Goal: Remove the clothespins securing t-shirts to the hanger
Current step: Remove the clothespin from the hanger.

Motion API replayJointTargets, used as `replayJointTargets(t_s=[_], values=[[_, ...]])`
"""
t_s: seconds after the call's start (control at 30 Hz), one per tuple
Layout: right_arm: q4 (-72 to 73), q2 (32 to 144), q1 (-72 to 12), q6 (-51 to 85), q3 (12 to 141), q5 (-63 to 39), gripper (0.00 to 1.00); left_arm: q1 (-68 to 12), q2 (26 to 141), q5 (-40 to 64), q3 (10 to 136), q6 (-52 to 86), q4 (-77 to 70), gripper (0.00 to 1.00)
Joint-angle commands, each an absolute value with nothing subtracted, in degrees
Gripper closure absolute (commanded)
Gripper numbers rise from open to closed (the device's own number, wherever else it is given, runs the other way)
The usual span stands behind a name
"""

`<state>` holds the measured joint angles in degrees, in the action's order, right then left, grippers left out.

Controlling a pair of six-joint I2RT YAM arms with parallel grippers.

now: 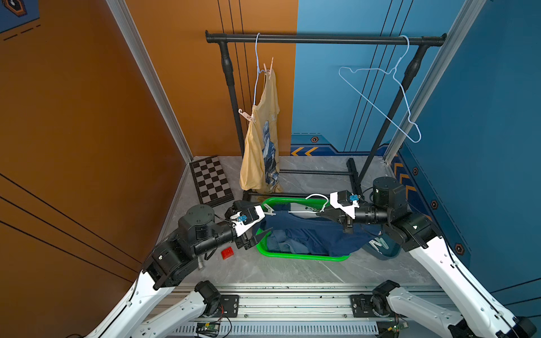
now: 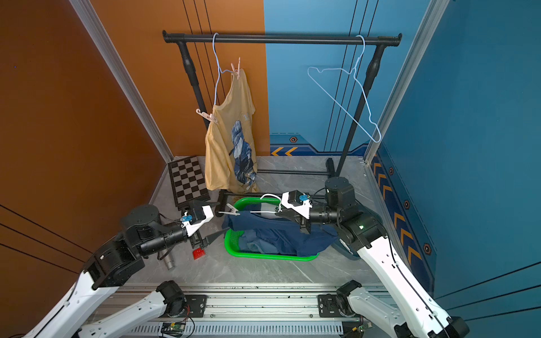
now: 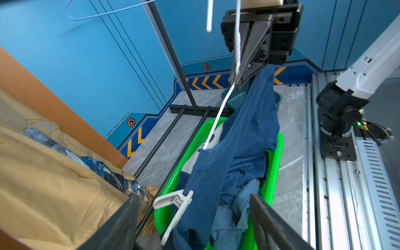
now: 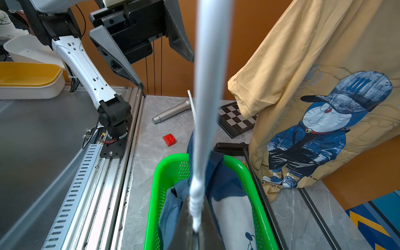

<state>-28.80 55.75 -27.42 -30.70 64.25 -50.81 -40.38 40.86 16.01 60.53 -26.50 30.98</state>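
Left hand (image 3: 192, 197) spread near white peg (image 3: 168, 199), risky!
Rt hand (image 3: 237, 82) pinching hanger (image 3: 220, 114); sloppy squeeze cd grab navy shirt (image 3: 244, 134) instead.

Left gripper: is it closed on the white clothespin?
No, the left gripper stands wide open, its fingers either side of the clothespin clipped to the navy shirt.

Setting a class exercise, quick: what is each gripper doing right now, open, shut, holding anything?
Left gripper: open, holding nothing; white clothespin sits between its jaws.
Right gripper: shut on the white hanger.
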Motion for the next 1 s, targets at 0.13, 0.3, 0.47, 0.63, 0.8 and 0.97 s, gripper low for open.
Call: replayJointTargets(t_s=[0.13, 0.3, 0.47, 0.63, 0.8, 0.97], values=[[-33.45, 55.02, -29.42, -35.82, 63.81, -50.38, 1.00, -39.66, 43.21, 15.89, 59.41, -38.43, 35.35, 0.19], [-34.88, 55.62, -29.97, -37.08, 64.33, -49.97, 1.00, -38.86, 47.06, 14.87, 59.46, -43.24, 37.91, 0.20], [-35.75, 56.07, -30.23, -37.59, 65.37, -49.81, 1.00, -37.04, 48.67, 17.37, 59.41, -44.34, 38.10, 0.21], [-35.95, 56.51, -30.40, -37.79, 65.68, -49.83, 1.00, -35.38, 48.91, 19.35, 56.92, -44.64, 38.16, 0.32], [-36.04, 57.07, -30.48, -37.88, 66.44, -49.92, 1.00, -34.37, 48.90, 21.38, 55.68, -44.56, 38.18, 0.41], [-36.04, 57.56, -30.65, -37.79, 67.15, -50.18, 1.00, -33.75, 49.38, 22.27, 55.06, -44.90, 38.07, 0.46]])
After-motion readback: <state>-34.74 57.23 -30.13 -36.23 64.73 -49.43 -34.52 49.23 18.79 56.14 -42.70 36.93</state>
